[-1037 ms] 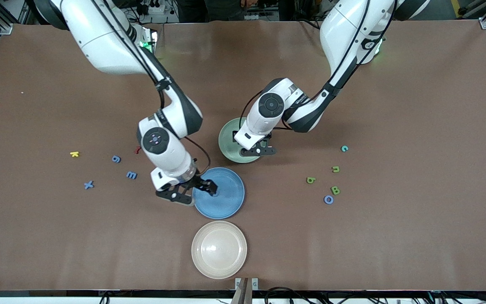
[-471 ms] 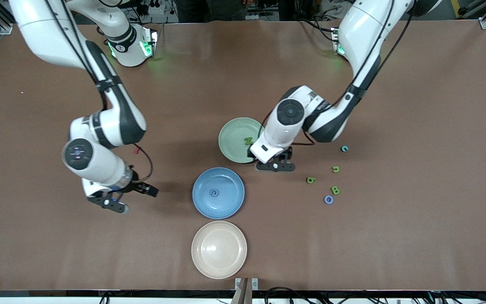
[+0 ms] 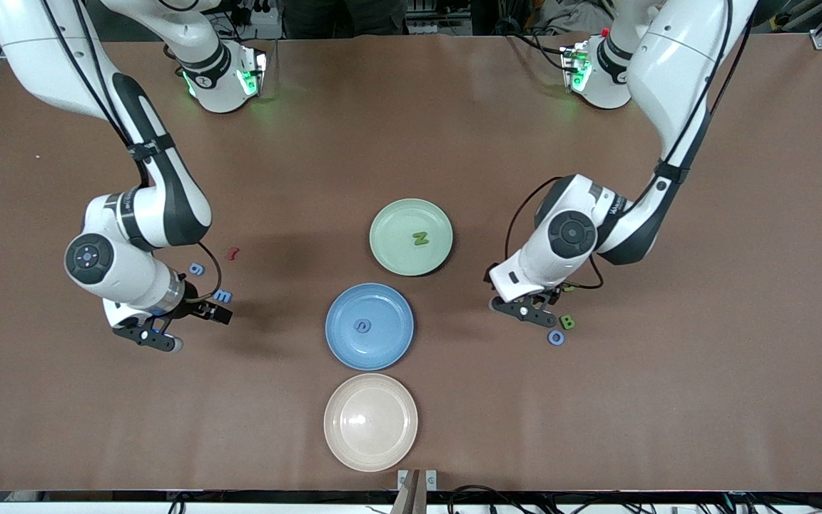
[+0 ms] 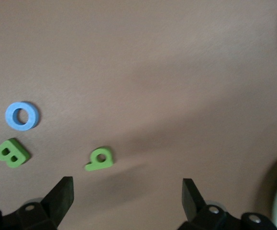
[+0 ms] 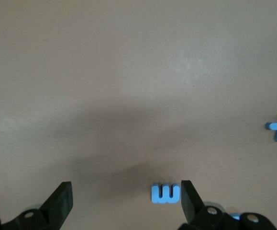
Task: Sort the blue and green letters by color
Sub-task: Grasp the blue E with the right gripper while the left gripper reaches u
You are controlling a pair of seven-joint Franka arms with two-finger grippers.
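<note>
Over the brown worktop, toward the right arm's end, the right gripper hangs with jaws wide apart above the small flat blue letter m, which lies just beside one fingertip. The left gripper, also spread open, hangs over the small flat green letter shaped like 9, which lies between its fingers, so each arm is nearer to its own piece.

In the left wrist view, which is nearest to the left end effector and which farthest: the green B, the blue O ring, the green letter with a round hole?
From the left end effector, which is open over the table:
1. Green letter with a round hole, just ahead of the open fingers.
2. Green B, out to one side past a finger.
3. Blue O ring, just past the B.
</note>
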